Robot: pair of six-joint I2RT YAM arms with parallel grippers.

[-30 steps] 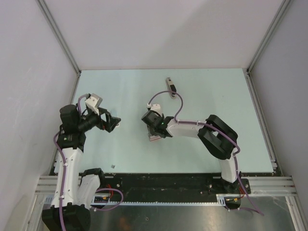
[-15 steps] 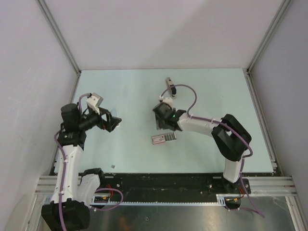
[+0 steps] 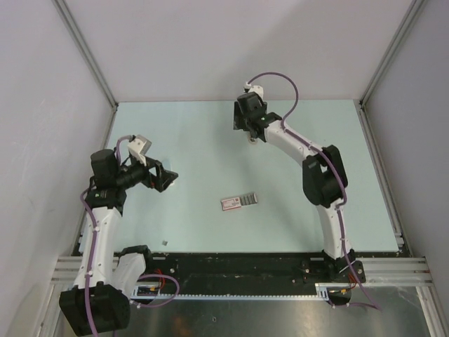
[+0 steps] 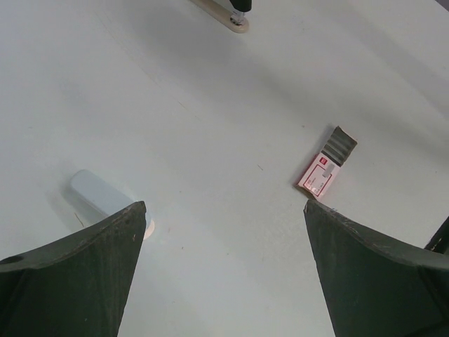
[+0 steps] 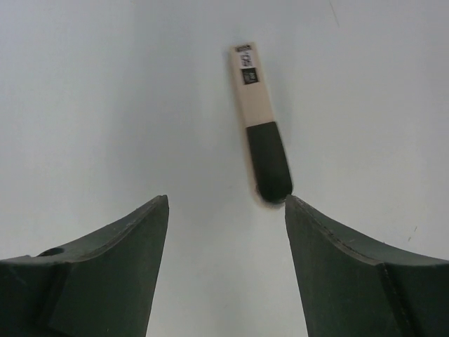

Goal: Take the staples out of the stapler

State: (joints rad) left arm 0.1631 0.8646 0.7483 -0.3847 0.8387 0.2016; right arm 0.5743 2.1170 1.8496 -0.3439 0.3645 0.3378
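Right pincer (image 5: 226, 210) spread wide, holds nothing. Stapler (image 5: 259, 126) lies flat just ahead of its fingertips, near the bench (image 3: 175, 126) far edge. Left pincer (image 4: 224, 207) spread, empty; pale blue-white object just ahead, red-and-white box (image 4: 325, 163) well apart.

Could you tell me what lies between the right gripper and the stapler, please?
Nothing: the right wrist view shows only bare table between the open right gripper and the stapler, whose black end points toward it.
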